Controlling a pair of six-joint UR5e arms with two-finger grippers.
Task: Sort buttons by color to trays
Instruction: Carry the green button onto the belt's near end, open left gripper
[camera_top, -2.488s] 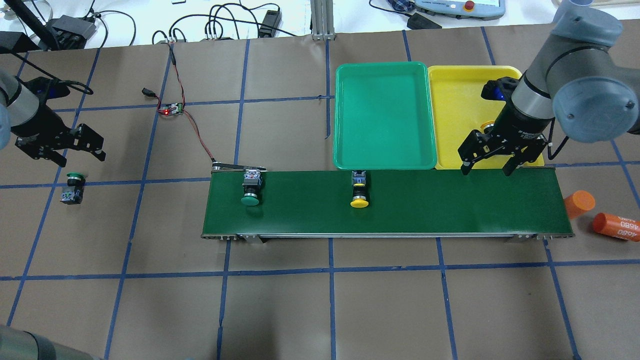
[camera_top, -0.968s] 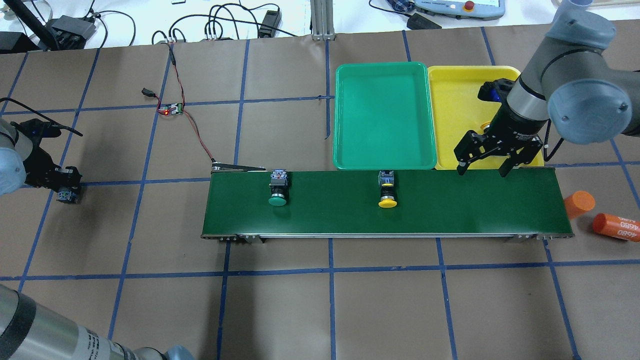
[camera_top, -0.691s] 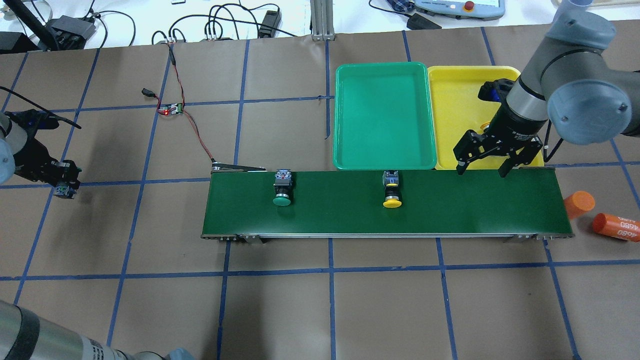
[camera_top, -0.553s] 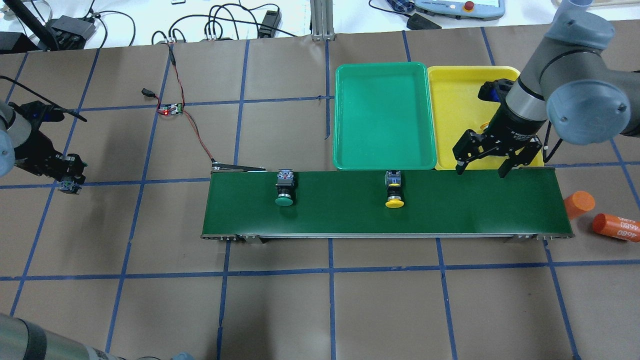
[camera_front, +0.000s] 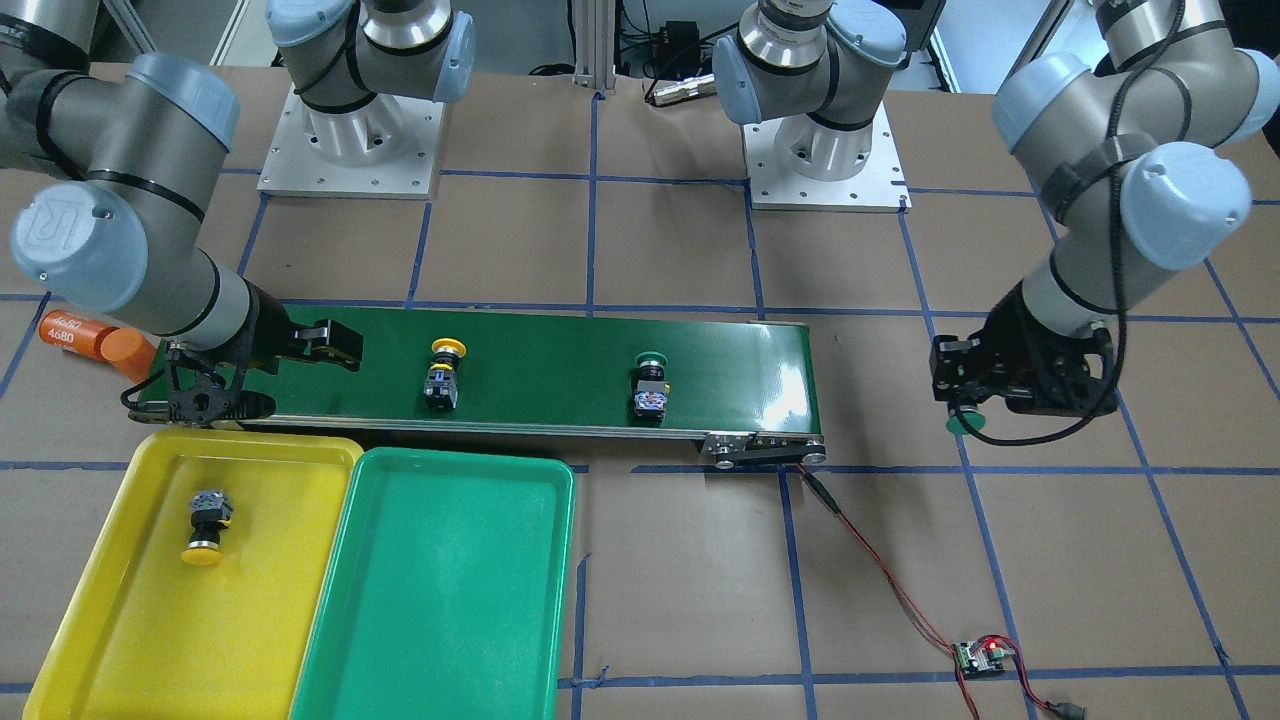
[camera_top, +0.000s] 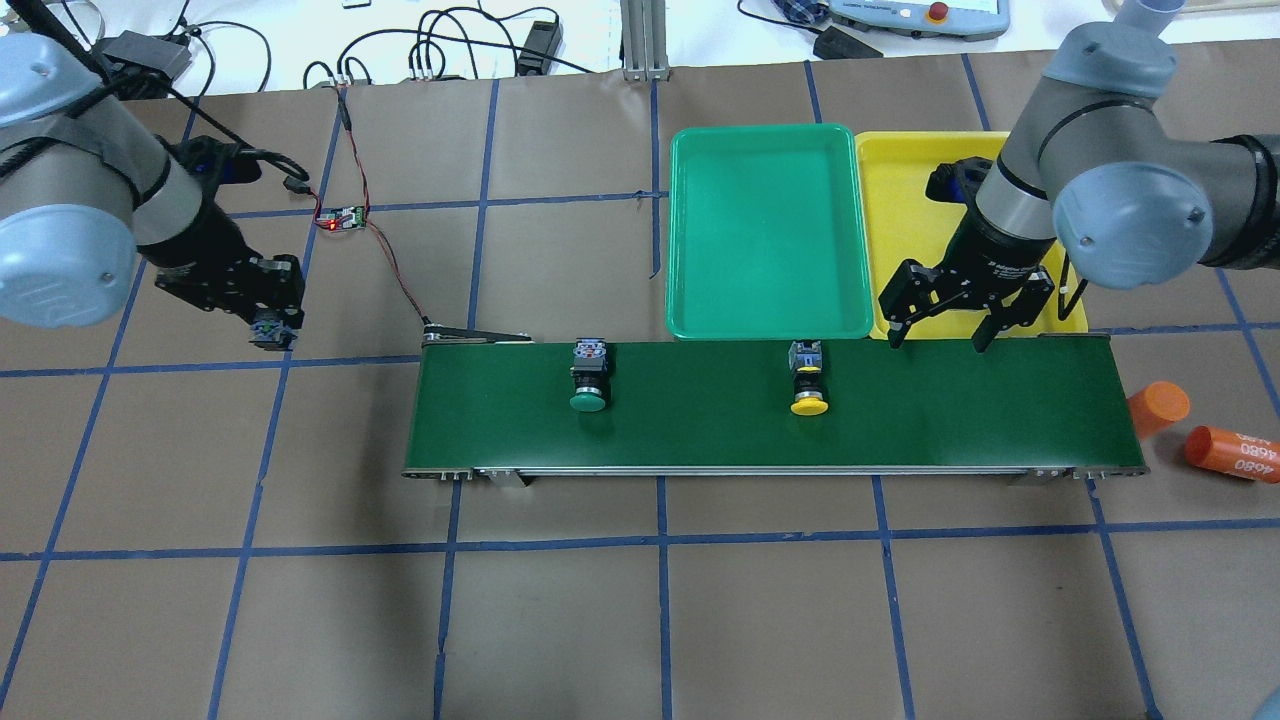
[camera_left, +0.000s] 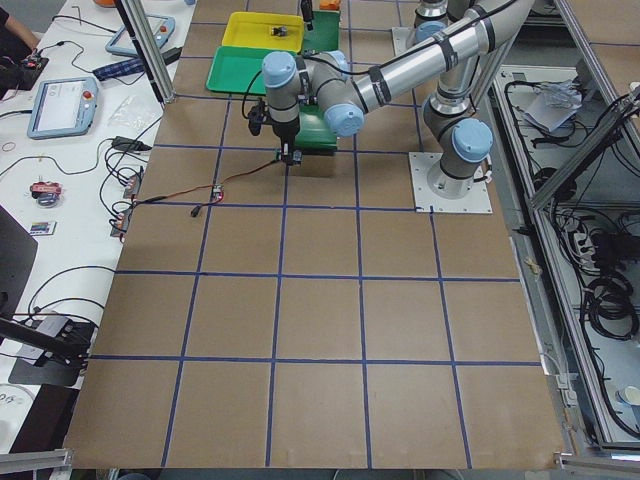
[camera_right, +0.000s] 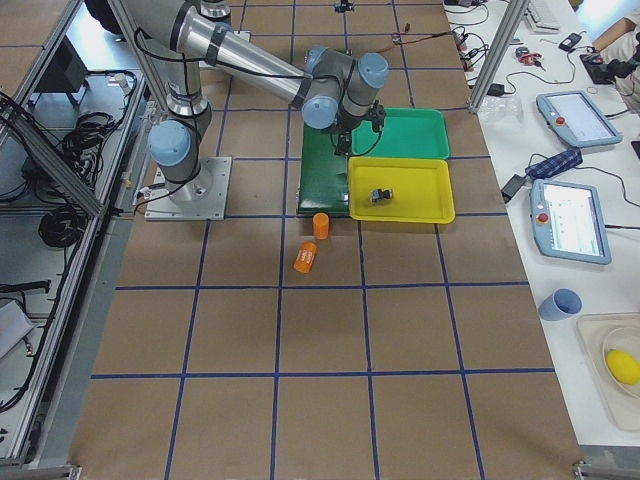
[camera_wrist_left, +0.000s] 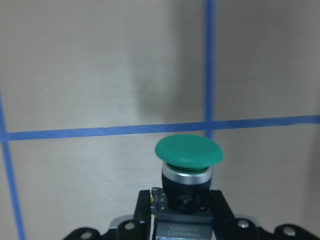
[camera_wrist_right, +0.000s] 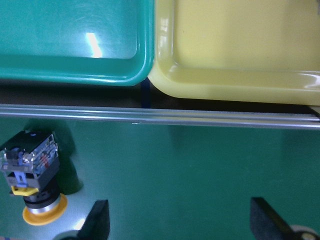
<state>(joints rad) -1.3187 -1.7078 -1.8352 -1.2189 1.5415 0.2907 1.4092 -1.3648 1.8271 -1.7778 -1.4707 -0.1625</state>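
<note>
Green button (camera_wrist_left: 187, 170) clamped in left jaws above table (camera_top: 600, 620); right jaws down-pointing, spread empty over belt (camera_top: 950, 420).

Bright, even overhead light; glare on the green tray (camera_wrist_right: 93, 44).

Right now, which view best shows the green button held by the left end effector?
Left wrist-mounted: the held green button is at the bottom centre of the frame, cap and body clear. Front-facing shows only its cap, overhead only its contact block, and in exterior left it is a speck.
</note>
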